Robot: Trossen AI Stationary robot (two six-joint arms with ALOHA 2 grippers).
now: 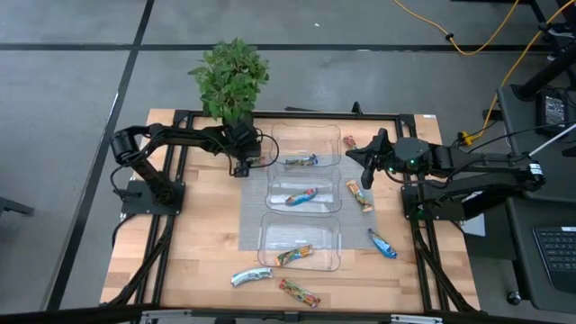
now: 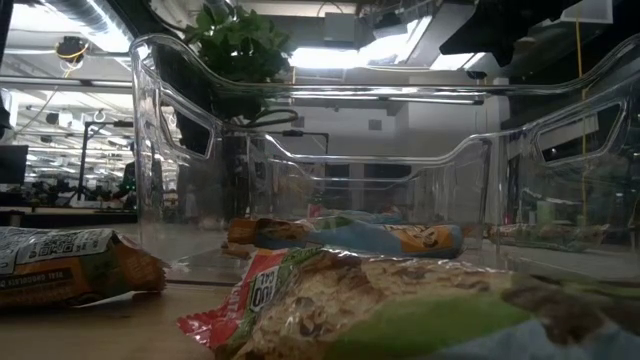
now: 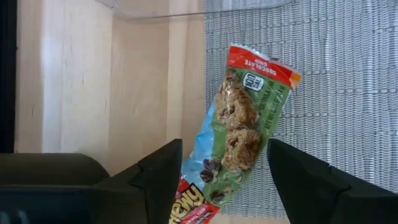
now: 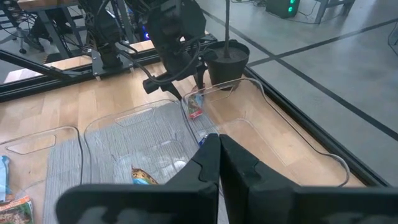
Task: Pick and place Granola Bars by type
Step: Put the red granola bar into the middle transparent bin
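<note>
The left gripper (image 3: 217, 186) is open around a red-and-green granola bar (image 3: 239, 130) that lies just beside the farthest clear tray (image 1: 306, 135), on the grey mat (image 3: 348, 74). The right gripper (image 4: 219, 155) waits pinched closed above the table's right side.

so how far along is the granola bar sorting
Partly done. Each of the three clear trays already holds one bar. The left gripper hangs beside the far tray with a red-and-green bar between its fingers. The right gripper waits shut, right of the trays. Six bars are left on the table: three on the right, two at the near edge, one between the left gripper's fingers.
</note>
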